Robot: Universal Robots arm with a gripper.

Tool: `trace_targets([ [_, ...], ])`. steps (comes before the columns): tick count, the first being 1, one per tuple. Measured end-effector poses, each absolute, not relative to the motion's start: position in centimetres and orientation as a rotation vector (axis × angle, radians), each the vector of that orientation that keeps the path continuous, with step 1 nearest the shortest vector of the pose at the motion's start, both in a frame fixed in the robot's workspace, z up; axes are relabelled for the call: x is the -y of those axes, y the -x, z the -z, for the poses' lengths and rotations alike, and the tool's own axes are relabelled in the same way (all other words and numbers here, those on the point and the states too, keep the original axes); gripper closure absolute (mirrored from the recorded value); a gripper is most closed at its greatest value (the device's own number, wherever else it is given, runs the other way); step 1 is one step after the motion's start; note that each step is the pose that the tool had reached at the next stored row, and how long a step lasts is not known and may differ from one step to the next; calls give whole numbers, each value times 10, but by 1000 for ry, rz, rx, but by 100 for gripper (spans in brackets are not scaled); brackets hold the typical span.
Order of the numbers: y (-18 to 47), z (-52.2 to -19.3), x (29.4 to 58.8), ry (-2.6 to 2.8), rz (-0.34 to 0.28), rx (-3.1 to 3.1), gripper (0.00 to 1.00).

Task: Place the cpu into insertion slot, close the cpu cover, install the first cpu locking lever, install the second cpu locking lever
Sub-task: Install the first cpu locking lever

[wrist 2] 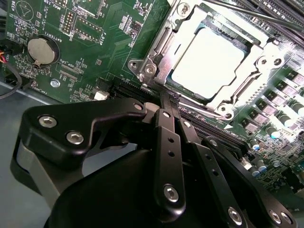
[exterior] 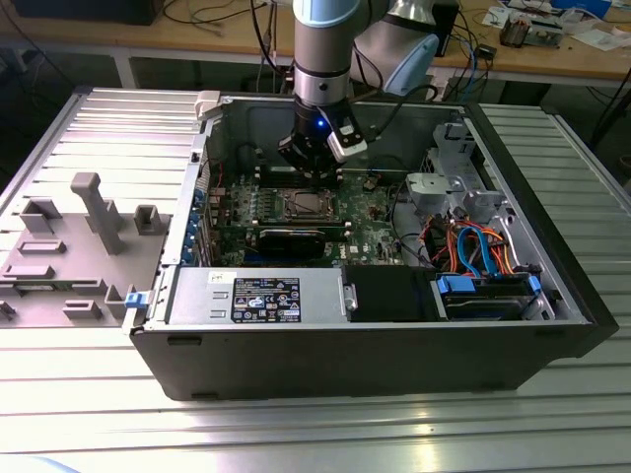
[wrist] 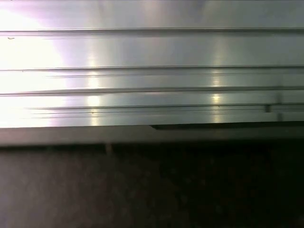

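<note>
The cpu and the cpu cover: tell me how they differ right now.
The cpu is a solid, flat, pale silver square; the cpu cover is an open metal frame with a large window. The cpu lies inside; the cpu cover rings it, lying closed over its edges. Both are silver metal and sit flat on the green board.

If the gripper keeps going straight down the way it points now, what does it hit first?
Most likely the near edge of the cpu cover, which lies over the cpu seated in the insertion slot. The gripper points at that edge with fingers together. Depth is hard to judge, so it may land on the board beside it.
</note>
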State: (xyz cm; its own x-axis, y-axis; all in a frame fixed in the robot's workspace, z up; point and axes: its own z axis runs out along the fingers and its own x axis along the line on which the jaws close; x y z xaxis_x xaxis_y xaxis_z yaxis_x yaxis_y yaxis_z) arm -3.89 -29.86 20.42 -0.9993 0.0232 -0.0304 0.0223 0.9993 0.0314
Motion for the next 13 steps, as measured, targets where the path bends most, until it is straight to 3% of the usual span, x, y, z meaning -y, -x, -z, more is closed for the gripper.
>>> trace_targets([
  [13, 39, -207, 299, -35, -46, -3111, 89],
])
